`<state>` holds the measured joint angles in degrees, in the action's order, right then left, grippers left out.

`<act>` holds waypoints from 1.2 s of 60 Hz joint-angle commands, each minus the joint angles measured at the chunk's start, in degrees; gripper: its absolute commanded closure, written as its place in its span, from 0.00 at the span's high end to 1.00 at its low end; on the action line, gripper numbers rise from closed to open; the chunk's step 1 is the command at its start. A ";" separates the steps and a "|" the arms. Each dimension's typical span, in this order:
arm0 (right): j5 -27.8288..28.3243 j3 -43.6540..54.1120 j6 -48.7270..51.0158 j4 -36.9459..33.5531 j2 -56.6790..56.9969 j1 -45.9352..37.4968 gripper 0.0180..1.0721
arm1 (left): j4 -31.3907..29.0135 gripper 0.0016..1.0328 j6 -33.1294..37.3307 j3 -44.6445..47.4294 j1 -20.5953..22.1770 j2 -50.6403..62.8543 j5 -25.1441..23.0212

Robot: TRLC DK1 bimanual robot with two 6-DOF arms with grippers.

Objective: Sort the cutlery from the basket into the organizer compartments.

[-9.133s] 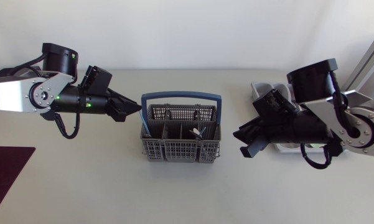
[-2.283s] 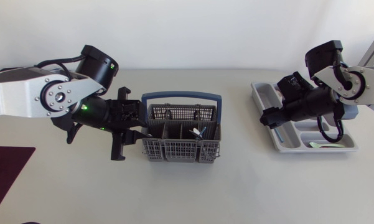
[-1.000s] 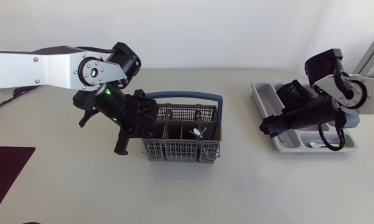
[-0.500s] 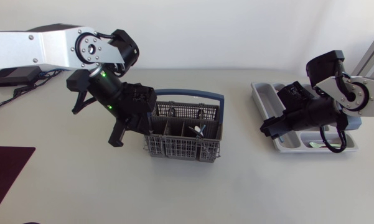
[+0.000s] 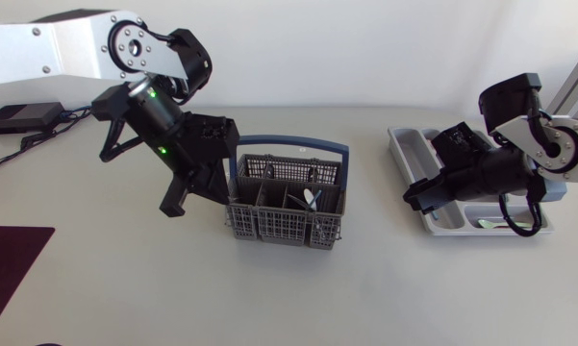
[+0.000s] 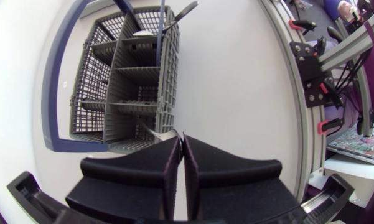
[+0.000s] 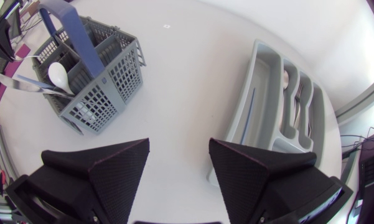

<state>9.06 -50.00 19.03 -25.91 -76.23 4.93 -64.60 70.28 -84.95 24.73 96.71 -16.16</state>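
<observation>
The left gripper (image 6: 182,138) hangs at the left end of the grey basket (image 5: 287,223), just over its leftmost compartment. Its fingers are pressed together, and a thin pale strip (image 6: 154,130) sticks out at their tips; what it is I cannot tell. The basket stands near the middle of the surface (image 5: 365,288), with its blue handle (image 5: 293,145) upright, and some cutlery (image 5: 311,199) leans in a compartment toward its right end; the right wrist view shows a spoon (image 7: 59,76) among it. Right of the basket, the right gripper (image 7: 179,144) hovers above the bare surface with its fingers wide apart and nothing between them. Just beside it, at the right, lies the grey organizer (image 5: 409,144), with a few pieces already in its compartments.
</observation>
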 commanded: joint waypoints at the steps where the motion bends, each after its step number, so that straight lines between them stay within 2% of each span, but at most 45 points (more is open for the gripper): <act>1: 1.22 1.13 1.63 -1.25 2.66 1.22 0.67 | -3.17 0.04 -0.67 -3.65 -0.30 -0.91 -2.21; 19: 4.30 1.92 3.47 -4.32 12.24 7.29 0.69 | -8.00 0.05 -5.07 -4.79 -0.39 -8.82 -3.26; 32: 3.77 2.89 4.26 -6.26 20.68 18.10 0.70 | -15.12 0.05 -6.91 -6.72 -0.30 -12.77 -3.44; 36: 2.81 3.24 4.97 -6.52 22.52 22.41 0.72 | -15.47 0.05 -7.26 -5.76 -0.21 -14.18 -3.44; 55: -1.15 5.00 5.67 -4.24 23.40 37.70 0.73 | -15.82 0.04 -6.74 1.28 1.99 -18.83 -3.52; 58: -1.24 5.61 5.67 -3.18 22.96 38.75 0.76 | -15.47 0.04 -6.91 2.51 2.69 -18.92 -3.61; 72: -0.53 7.99 5.93 2.01 20.06 41.48 0.76 | -14.42 0.04 -9.28 5.32 7.79 -18.48 -6.42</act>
<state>8.54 -44.18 24.10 -25.32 -54.54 45.45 -79.02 62.65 -81.21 30.89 78.15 -21.06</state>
